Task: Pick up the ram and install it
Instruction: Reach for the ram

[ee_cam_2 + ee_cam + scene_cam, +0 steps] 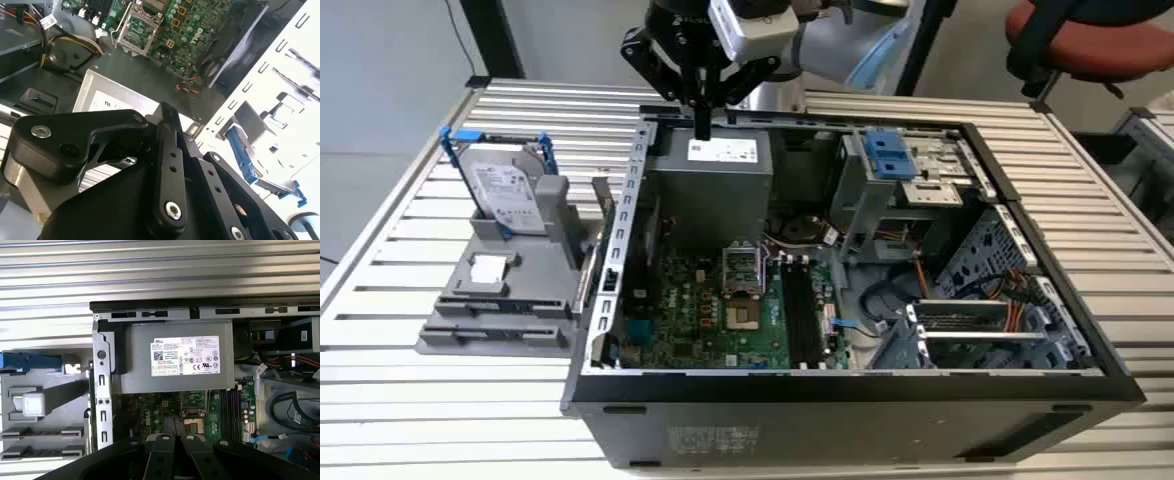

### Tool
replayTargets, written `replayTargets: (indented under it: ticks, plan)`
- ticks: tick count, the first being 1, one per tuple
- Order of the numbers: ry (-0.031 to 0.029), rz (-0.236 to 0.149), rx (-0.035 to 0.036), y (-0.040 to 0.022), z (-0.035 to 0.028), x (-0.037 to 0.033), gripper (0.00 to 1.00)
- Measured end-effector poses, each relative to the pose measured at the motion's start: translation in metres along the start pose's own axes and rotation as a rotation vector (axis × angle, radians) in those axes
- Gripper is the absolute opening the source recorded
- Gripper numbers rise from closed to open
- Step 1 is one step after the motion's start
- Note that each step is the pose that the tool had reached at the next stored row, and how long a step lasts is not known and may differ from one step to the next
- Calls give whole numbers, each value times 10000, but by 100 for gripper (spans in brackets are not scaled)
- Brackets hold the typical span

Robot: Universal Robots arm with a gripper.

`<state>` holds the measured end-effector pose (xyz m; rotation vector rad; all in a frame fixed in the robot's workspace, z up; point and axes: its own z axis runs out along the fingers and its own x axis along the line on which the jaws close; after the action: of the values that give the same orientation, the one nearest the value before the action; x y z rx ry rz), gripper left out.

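The arm's end effector (pixel 703 128) hangs, fingers pressed together with nothing seen in their grip, above the grey power supply (pixel 714 185) of an open computer case (pixel 854 405). The ram (pixel 494 322) lies in a grey holder (pixel 550 210) on the bench (pixel 400 410), beside the case at the exterior view's left.

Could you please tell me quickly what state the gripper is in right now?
Gripper: shut, fingers pressed together with nothing seen between them, hanging over the power supply.
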<state>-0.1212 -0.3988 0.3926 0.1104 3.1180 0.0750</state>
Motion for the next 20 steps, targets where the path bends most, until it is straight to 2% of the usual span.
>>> replayTargets:
  ticks: [6, 20]
  plan:
    - [0, 0, 0, 0, 0, 0, 0]
    - [-6, -2, 91, 0, 0, 0, 0]
